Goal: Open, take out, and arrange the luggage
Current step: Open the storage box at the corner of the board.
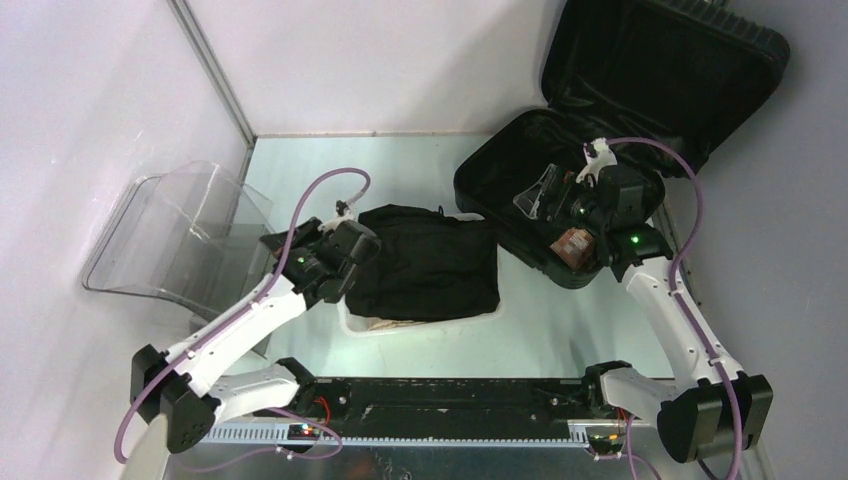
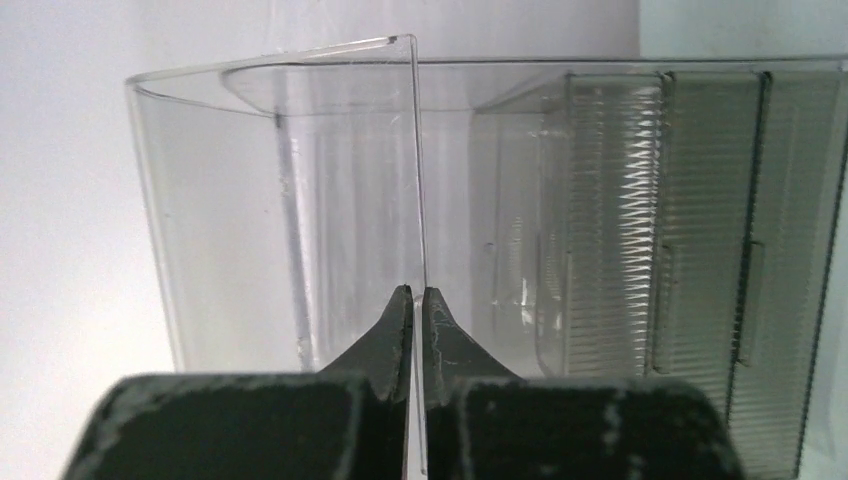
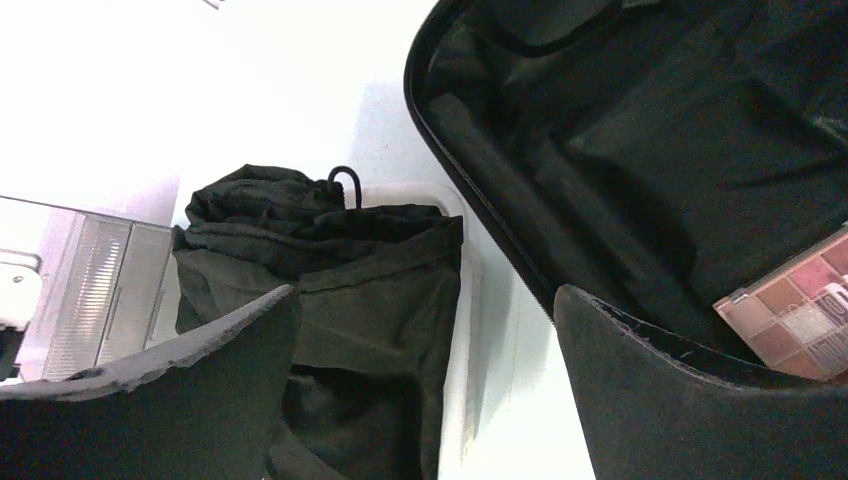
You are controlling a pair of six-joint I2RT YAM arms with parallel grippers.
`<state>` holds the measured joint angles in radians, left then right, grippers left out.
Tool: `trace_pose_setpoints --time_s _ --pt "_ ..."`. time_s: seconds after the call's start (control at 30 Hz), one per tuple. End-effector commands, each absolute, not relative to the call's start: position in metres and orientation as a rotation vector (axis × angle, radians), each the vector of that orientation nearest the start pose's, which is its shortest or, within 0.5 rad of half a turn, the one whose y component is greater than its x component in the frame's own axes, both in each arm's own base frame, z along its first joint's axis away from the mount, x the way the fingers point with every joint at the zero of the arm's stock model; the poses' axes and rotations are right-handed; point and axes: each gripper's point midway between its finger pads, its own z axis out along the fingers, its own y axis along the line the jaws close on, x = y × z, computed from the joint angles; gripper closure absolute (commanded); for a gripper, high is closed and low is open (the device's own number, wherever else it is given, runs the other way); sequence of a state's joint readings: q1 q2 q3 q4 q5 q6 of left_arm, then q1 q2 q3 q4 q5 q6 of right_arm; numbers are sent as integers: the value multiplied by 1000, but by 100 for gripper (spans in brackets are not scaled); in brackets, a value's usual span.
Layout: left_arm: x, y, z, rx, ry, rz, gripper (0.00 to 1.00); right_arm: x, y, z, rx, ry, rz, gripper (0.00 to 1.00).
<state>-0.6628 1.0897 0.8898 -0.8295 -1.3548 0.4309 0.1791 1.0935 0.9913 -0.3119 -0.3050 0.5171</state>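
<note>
At about one o'clock on the pale table [image 1: 400, 165], the luggage [image 1: 660, 70] lies open, its lid propped toward the white walls [image 1: 400, 60] and its mouth facing seven o'clock. Its long axis seems to run ten-to-four (the right arm [image 1: 680, 310] hides much of its base). The right gripper [image 3: 425, 290] hangs spread wide and empty over it, with a makeup palette [image 3: 800, 315] cut off beside it; the left gripper [image 2: 415, 295], at nine o'clock, is pinched on the thin wall of a clear bin [image 2: 300, 200].

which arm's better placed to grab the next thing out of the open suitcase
Right: the right gripper hangs open at the luggage, beside a makeup palette lying inside. The left gripper is shut on the clear organizer's wall, away from the case.
</note>
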Motion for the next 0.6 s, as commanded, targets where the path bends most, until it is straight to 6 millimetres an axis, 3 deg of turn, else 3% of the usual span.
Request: trace_pose_setpoints --time_s 0.0,0.17,0.3,0.47,0.57 --pt "230 44 312 576 1867 1675 97 334 141 261 142 2017 813 0" --pt "230 44 341 537 1838 1666 93 333 143 260 143 2022 822 0" --pt "232 42 361 506 1816 1651 83 334 144 262 148 2016 830 0" --pt "238 39 382 490 1796 1625 77 336 150 262 155 2015 856 0" --pt "242 36 396 475 1774 1598 67 337 152 259 154 2024 858 0"
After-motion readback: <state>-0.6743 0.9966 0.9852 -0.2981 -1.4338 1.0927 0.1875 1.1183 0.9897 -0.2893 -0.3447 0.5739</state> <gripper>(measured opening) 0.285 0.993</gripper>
